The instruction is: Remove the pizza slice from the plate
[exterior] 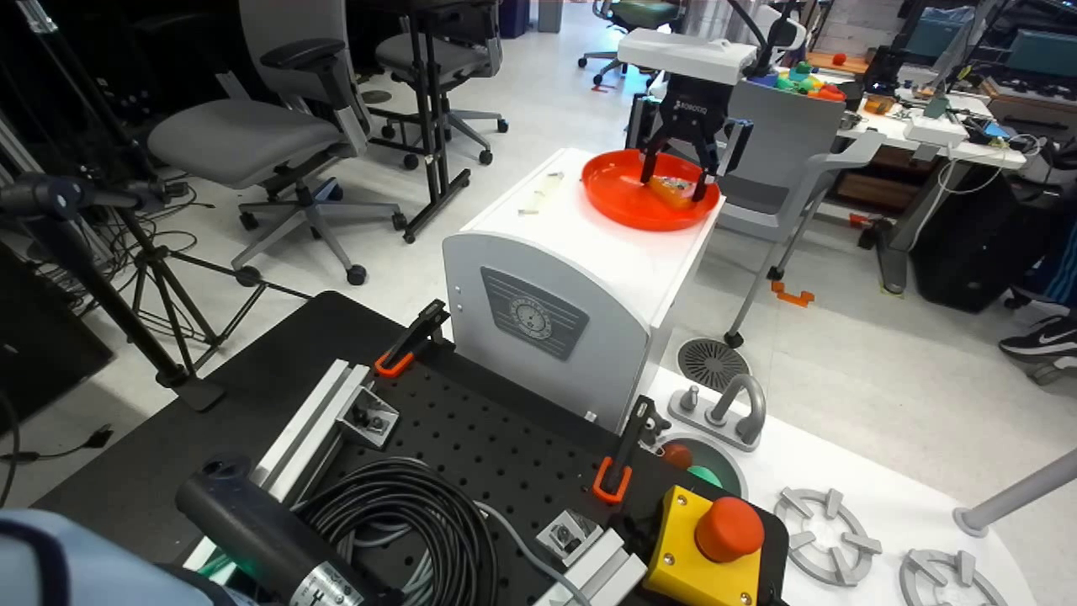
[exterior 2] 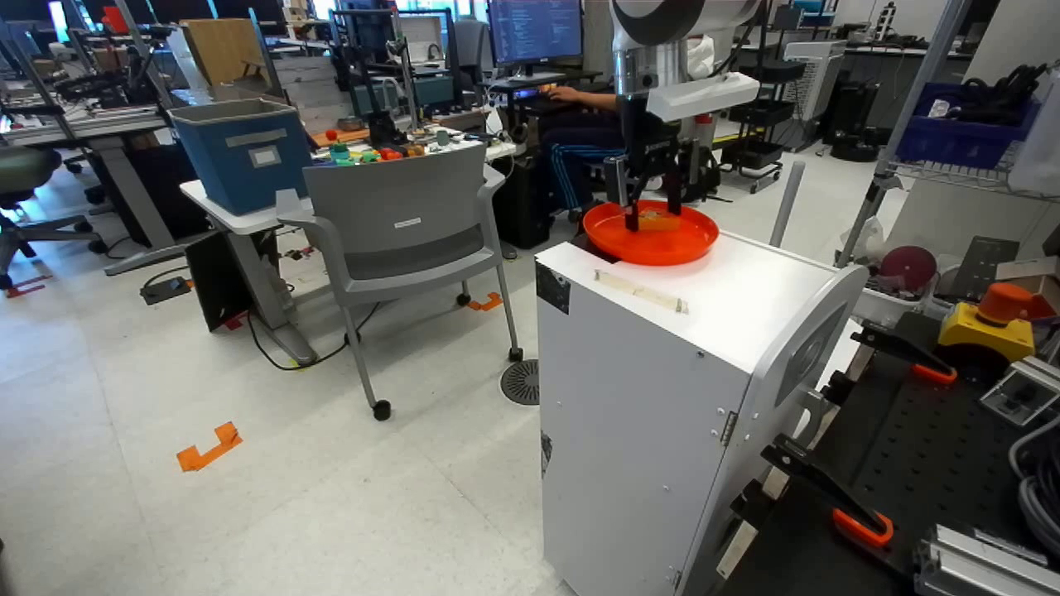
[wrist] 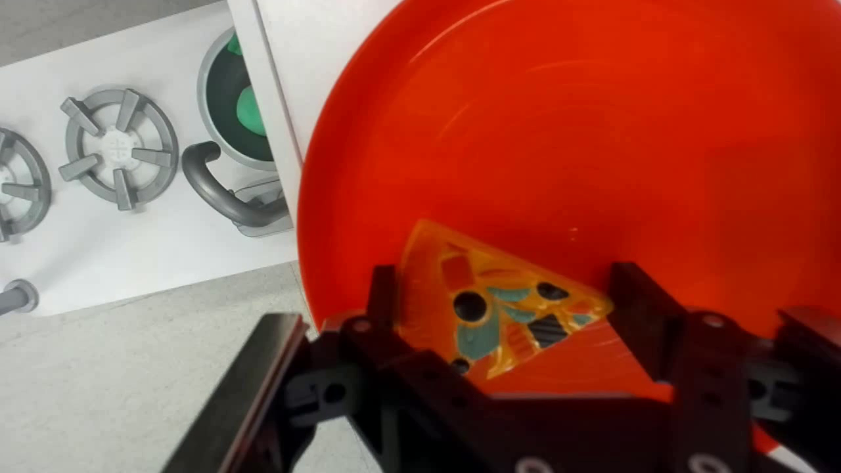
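The plate [exterior: 610,198] is a round orange dish on the white cabinet top; it also shows in an exterior view [exterior 2: 609,236] and the wrist view [wrist: 558,118]. The pizza slice [wrist: 486,295] is an orange-yellow wedge with black, green and red toppings. It also shows inside the plate's rim in both exterior views [exterior: 671,195] [exterior 2: 660,222]. My gripper [wrist: 506,279] points down over the plate, one finger against the crust and the other against the tip. It appears shut on the slice lengthwise. Whether the slice touches the plate's floor cannot be told.
The white cabinet [exterior: 547,210] has a tape strip [exterior: 543,194] on top. A grey chair [exterior 2: 397,215] stands beside it. A toy counter with burners [wrist: 121,148], a faucet [wrist: 230,203] and a sink [wrist: 207,98] is lower down. A yellow box with red button [exterior: 707,555] sits on the black table.
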{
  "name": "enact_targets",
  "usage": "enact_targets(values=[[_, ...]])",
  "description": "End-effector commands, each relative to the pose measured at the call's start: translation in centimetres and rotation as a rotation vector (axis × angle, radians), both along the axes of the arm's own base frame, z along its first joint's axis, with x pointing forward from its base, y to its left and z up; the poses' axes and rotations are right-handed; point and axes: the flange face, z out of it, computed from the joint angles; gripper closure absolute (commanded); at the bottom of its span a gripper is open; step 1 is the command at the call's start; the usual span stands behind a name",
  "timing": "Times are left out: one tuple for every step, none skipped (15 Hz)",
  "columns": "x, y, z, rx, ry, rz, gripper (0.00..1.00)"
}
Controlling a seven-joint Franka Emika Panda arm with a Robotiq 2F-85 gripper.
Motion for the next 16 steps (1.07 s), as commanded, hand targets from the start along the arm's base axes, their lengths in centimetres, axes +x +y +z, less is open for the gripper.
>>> enact_targets(values=[[-0.1,0.0,0.1,0.008,0.003,0.018,0.45],[-0.1,0.0,0.1,0.008,0.002,0.018,0.45],[-0.1,0.0,0.2,0.009,0.0,0.017,0.45],[-0.1,-0.1,0.2,0.01,-0.002,0.016,0.45],[-0.1,-0.1,0.4,0.011,-0.008,0.013,0.45],[-0.2,-0.2,0.6,0.009,-0.013,0.01,0.45],[-0.3,-0.1,0.7,0.006,-0.018,0.008,0.45],[-0.3,-0.1,0.9,0.004,-0.024,0.011,0.45],[-0.4,0.0,1.1,0.004,-0.031,0.01,0.45],[-0.5,0.0,1.3,0.002,-0.04,0.006,0.45],[-0.5,0.1,1.5,-0.004,-0.049,-0.006,0.45],[-0.4,0.1,1.9,-0.01,-0.064,-0.024,0.45],[-0.5,0.2,2.2,-0.012,-0.072,-0.029,0.45],[-0.7,0.3,2.7,-0.016,-0.086,-0.035,0.45],[-0.9,0.4,3.1,-0.02,-0.096,-0.042,0.45],[-1.1,0.6,3.5,-0.024,-0.104,-0.048,0.45]])
